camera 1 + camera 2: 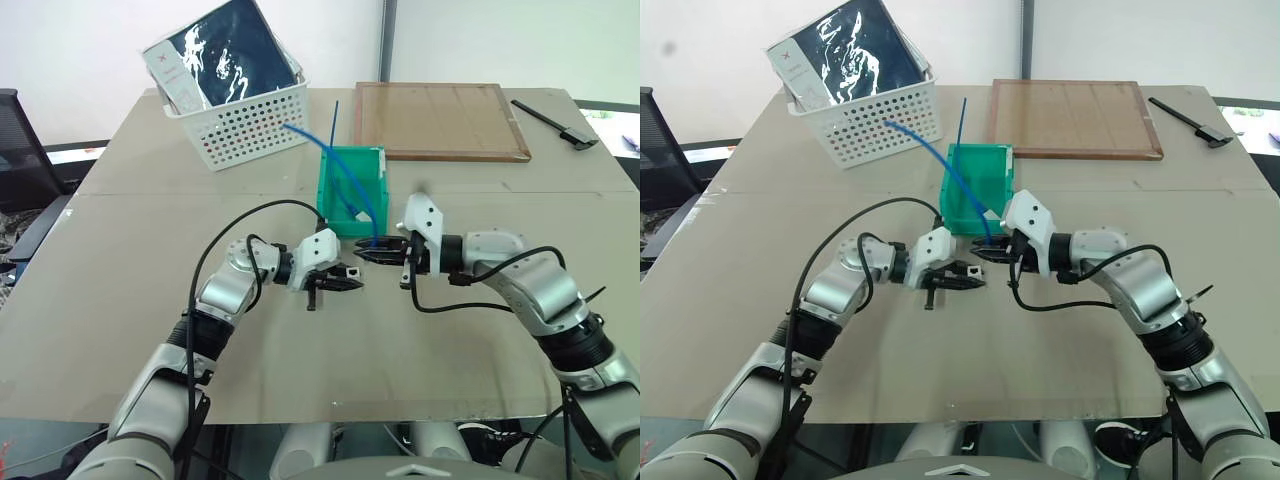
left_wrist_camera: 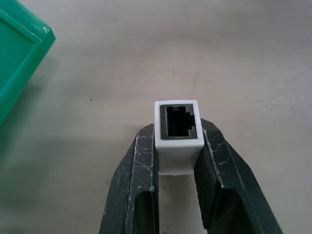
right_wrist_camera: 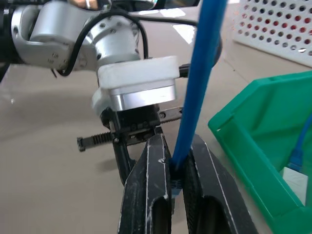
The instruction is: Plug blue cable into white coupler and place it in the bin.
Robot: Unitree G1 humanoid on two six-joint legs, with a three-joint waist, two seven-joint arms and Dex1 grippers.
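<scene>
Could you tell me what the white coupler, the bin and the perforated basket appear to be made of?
The white coupler, clamped in the left gripper, looks like smooth moulded plastic: rounded edges, slight sheen, dark socket. The bin seems to be glossy green plastic, slightly translucent, with light glinting off its rim. The basket looks like matte white plastic with regular punched holes. The look alone cannot settle these.

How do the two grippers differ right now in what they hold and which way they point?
The left gripper is shut on the white coupler, a small boxy block with its dark socket facing outward; the right gripper is shut on the blue cable, a thin cord rising from between its fingers. In the head view the left gripper points rightward and the right gripper leftward, tips facing each other. Both hover over the table just in front of the bin.
</scene>
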